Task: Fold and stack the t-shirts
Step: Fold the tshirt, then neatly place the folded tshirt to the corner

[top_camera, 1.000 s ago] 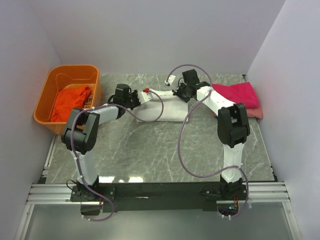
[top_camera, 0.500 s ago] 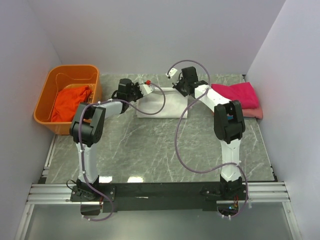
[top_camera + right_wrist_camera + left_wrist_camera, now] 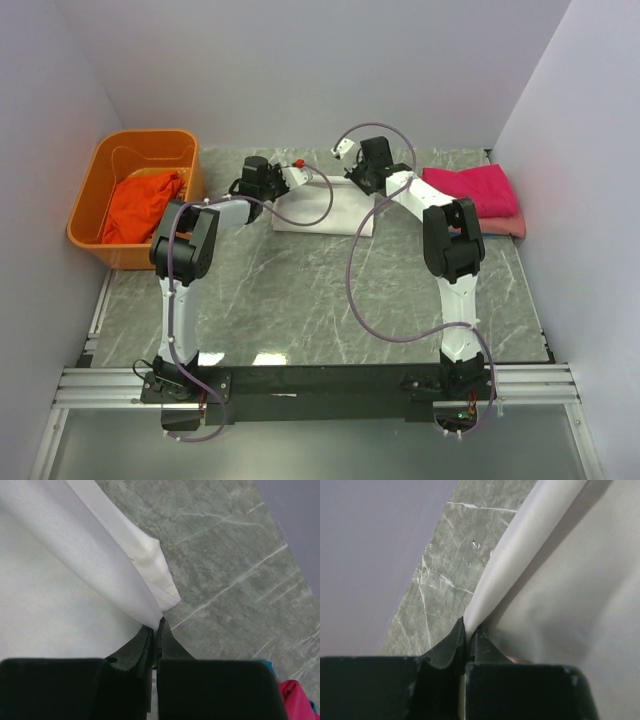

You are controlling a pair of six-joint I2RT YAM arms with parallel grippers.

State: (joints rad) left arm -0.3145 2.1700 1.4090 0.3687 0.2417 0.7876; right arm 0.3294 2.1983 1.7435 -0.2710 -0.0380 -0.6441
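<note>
A white t-shirt point(image 3: 322, 210) lies folded at the back middle of the table. My left gripper point(image 3: 288, 172) is shut on its left far corner, the cloth point(image 3: 520, 545) pinched between its jaws point(image 3: 468, 630). On the right far corner my right gripper point(image 3: 348, 168) is shut too, white cloth point(image 3: 90, 550) caught at its tips point(image 3: 156, 625). A folded magenta t-shirt point(image 3: 474, 189) rests on a pink one point(image 3: 510, 227) at the back right. An orange-red t-shirt point(image 3: 140, 203) lies in the basket.
The rigid orange basket point(image 3: 103, 176) stands at the back left beside the wall. White walls close in the back and both sides. Grey marble tabletop point(image 3: 300, 290) stretches toward the arm bases, with purple cables point(image 3: 358, 270) looping over it.
Both grippers have carried the white t-shirt's edge away from me toward the back wall, and the cloth now lies flatter and shorter front to back.
</note>
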